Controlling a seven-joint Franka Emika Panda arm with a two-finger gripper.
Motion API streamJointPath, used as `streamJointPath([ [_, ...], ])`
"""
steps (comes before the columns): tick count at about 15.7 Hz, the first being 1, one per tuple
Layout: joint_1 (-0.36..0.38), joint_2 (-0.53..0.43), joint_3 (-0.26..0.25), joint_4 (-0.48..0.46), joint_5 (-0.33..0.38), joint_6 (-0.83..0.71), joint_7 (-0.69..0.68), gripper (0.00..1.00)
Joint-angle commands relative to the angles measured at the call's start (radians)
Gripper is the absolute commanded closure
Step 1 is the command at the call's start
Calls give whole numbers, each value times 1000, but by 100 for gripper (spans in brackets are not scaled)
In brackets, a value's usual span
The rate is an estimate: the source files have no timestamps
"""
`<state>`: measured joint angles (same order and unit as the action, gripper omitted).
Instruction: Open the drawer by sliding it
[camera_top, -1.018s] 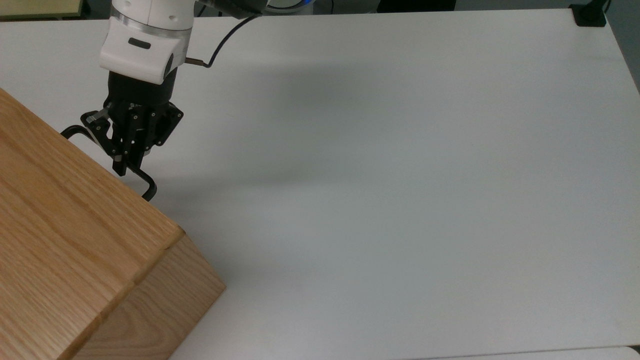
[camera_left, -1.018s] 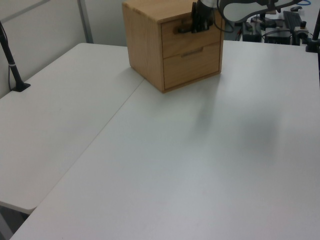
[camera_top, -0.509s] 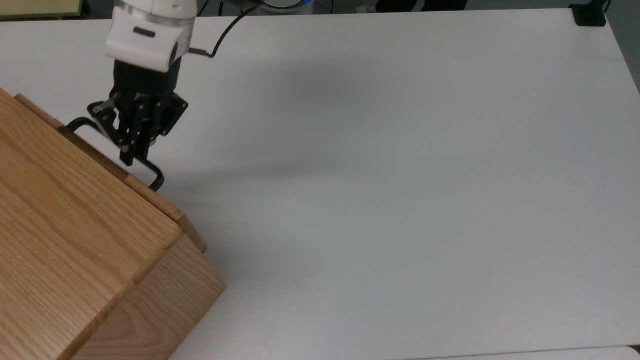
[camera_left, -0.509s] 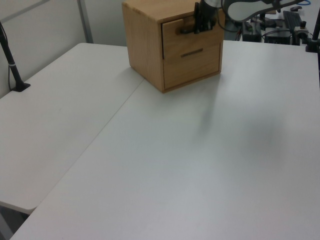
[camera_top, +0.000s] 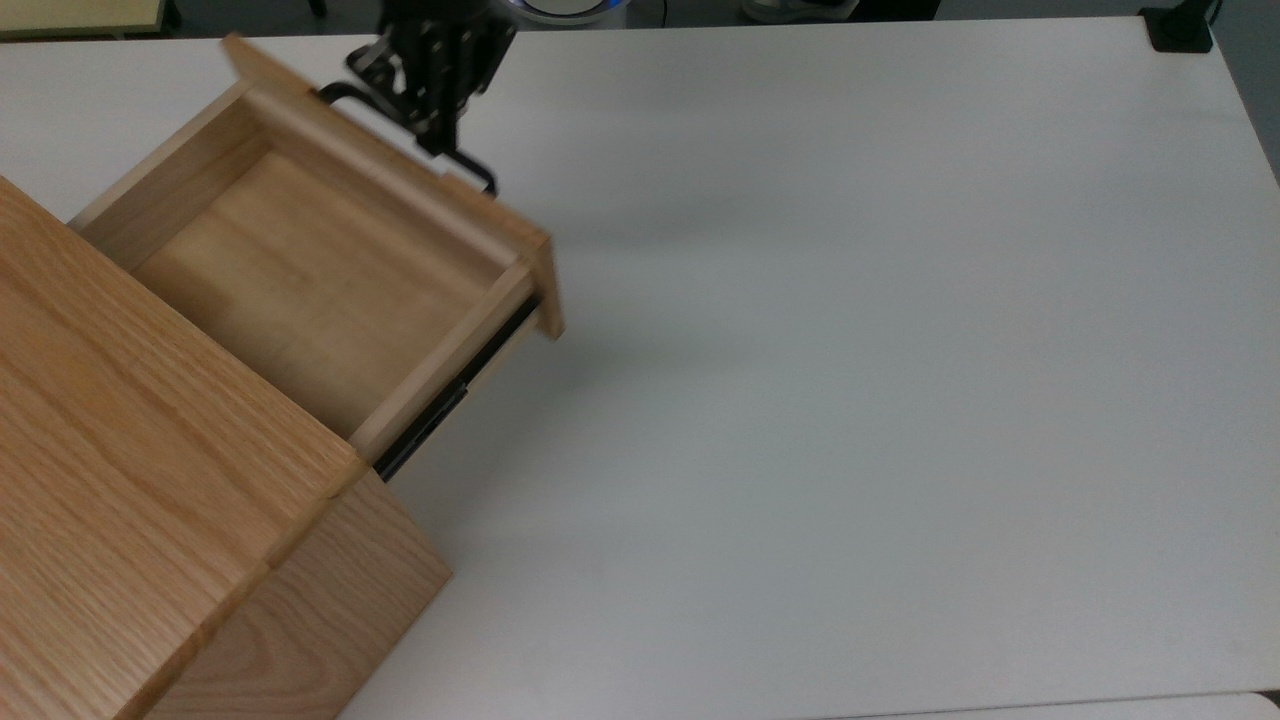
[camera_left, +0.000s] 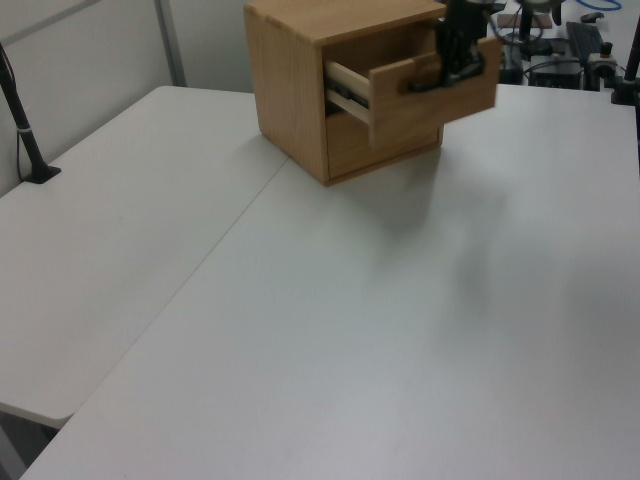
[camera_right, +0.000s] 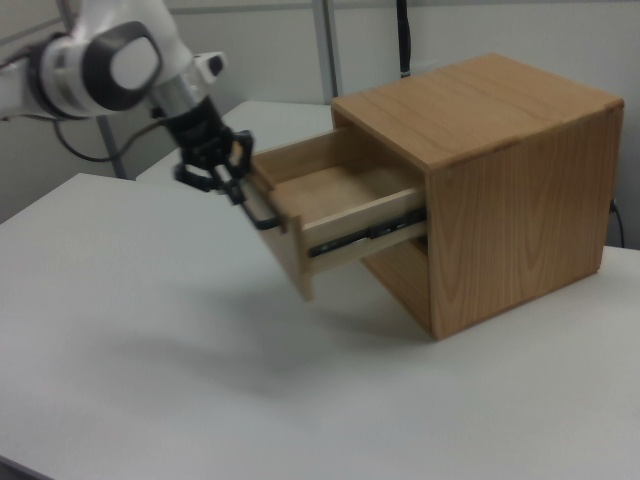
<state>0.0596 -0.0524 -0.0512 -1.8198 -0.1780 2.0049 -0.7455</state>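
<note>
The oak drawer (camera_top: 300, 265) stands pulled far out of its cabinet (camera_top: 150, 480), its pale shallow box bare inside and a black side rail (camera_top: 440, 405) showing. My gripper (camera_top: 432, 135) is shut on the thin black bar handle (camera_top: 470, 170) at the drawer's front panel. In the left view the gripper (camera_left: 458, 72) hangs down over the front panel (camera_left: 440, 100). Seen in the right view, the gripper (camera_right: 237, 188) holds the handle (camera_right: 257, 217) at the left end of the extended drawer (camera_right: 340, 195).
A second, lower drawer (camera_left: 385, 148) in the cabinet stays shut. The white table (camera_top: 850, 350) stretches wide to the top view's right. A black clamp (camera_top: 1180, 30) sits at the far right corner, and a black post (camera_left: 25, 130) stands at the left view's left edge.
The drawer has slid from shut, through barely out, to far out. My gripper moved with the handle away from the cabinet, toward the top view's upper right.
</note>
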Motion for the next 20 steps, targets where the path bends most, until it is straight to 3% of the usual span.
streamJointPath([
  [1, 3, -107, 46, -32, 29, -106, 3, 87],
  [4, 3, -109, 60, -32, 29, -136, 5, 83],
  [5, 3, -109, 60, -29, 37, -147, 15, 55],
  [6, 2, -109, 60, -24, 66, -166, 34, 20],
  [7, 2, -112, 62, -16, 107, -193, 82, 0],
  [11, -10, -119, 122, 68, 169, -398, 456, 0],
  [14, -18, -119, 125, 96, 172, -466, 745, 0],
  [16, -50, -115, 125, 119, 170, -501, 822, 0],
  [20, -101, -96, 105, 154, 170, -514, 831, 0],
])
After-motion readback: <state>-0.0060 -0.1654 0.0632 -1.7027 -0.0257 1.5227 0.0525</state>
